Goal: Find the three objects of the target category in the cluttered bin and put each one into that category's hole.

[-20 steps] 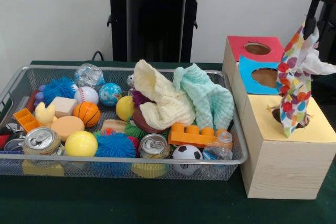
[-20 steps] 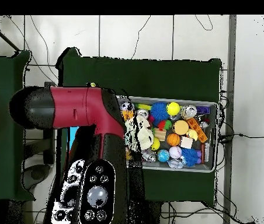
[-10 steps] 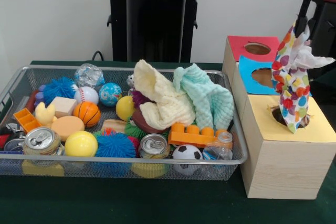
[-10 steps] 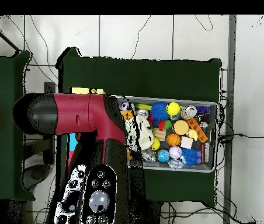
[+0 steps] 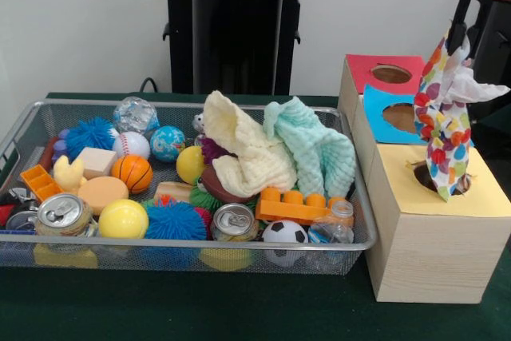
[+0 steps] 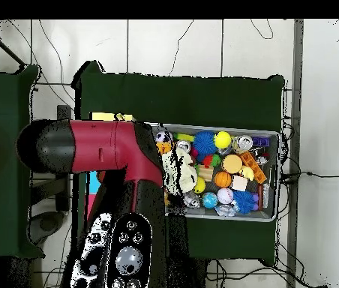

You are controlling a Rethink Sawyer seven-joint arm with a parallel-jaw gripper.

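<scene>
Gripper [image 5: 461,33] at top right of front view, jaws pinched on top end of polka-dot cloth [image 5: 444,121]. Cloth hangs straight down from jaws, lower end dipping into hole [image 5: 439,177] of yellow-topped wooden box [image 5: 435,233]. Wire bin [image 5: 351,197] beside box holds cream cloth [image 5: 243,153] and mint cloth [image 5: 315,149] among balls and cans.

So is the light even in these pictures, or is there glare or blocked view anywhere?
Front view: soft, even light, faint shadows under the bin, small bright glints on the can tops; the spotted cloth is sharp. Overhead view: the red arm hides the box almost wholly and part of the bin.
</scene>
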